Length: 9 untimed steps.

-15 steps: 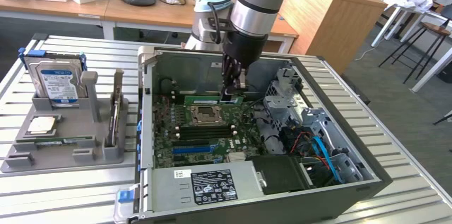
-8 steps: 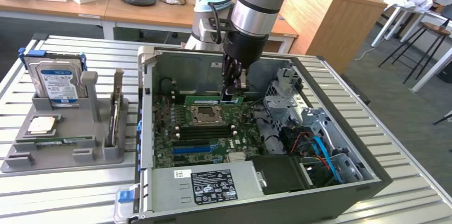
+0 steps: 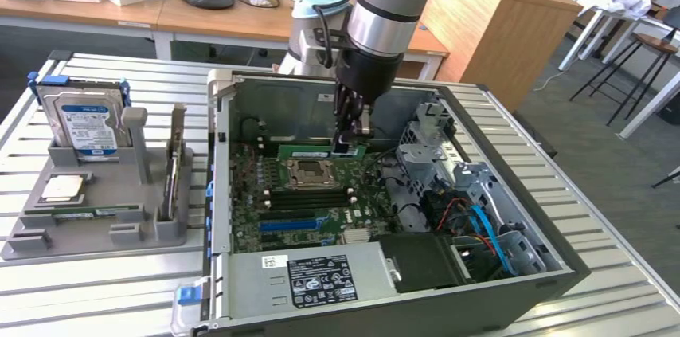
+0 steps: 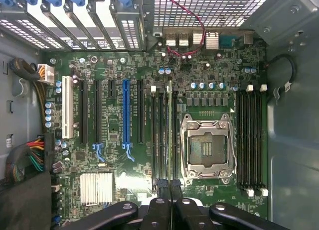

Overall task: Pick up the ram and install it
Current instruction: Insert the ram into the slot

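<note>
Down in the open computer case (image 3: 552, 269), the gripper (image 3: 352, 139) has its fingers clamped on the ram (image 3: 314, 148), held on edge over the slots beside the CPU socket (image 3: 308, 171). The case wall stands near behind, with open room above. On the exterior view's left, a grey tray (image 3: 149, 233) holds the hard drive (image 3: 87, 122), all on a slatted metal table (image 3: 107, 289).

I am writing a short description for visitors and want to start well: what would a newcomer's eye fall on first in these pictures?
First the open computer case on the slatted table, its green motherboard bare. The robot arm reaches straight down into it, jaws shut on the ram beside the processor socket. On the exterior view's left, a grey tray holds a hard drive upright.
</note>
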### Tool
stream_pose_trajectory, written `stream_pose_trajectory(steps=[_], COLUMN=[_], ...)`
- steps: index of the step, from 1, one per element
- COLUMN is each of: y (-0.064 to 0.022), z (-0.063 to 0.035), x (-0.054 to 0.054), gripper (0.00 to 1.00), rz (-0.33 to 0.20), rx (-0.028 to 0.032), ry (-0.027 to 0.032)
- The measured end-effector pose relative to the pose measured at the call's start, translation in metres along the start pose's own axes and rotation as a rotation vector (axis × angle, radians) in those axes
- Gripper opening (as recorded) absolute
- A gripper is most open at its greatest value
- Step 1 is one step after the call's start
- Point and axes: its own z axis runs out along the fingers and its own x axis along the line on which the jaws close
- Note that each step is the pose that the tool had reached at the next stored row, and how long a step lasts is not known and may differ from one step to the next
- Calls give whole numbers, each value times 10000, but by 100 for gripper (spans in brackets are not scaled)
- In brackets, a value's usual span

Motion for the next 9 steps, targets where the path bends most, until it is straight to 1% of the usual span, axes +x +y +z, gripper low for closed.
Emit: stream_pose_trajectory(steps=[9], y=[-3], z=[111], x=[3], gripper=[12], rz=[0], rx=[0], ry=[-1])
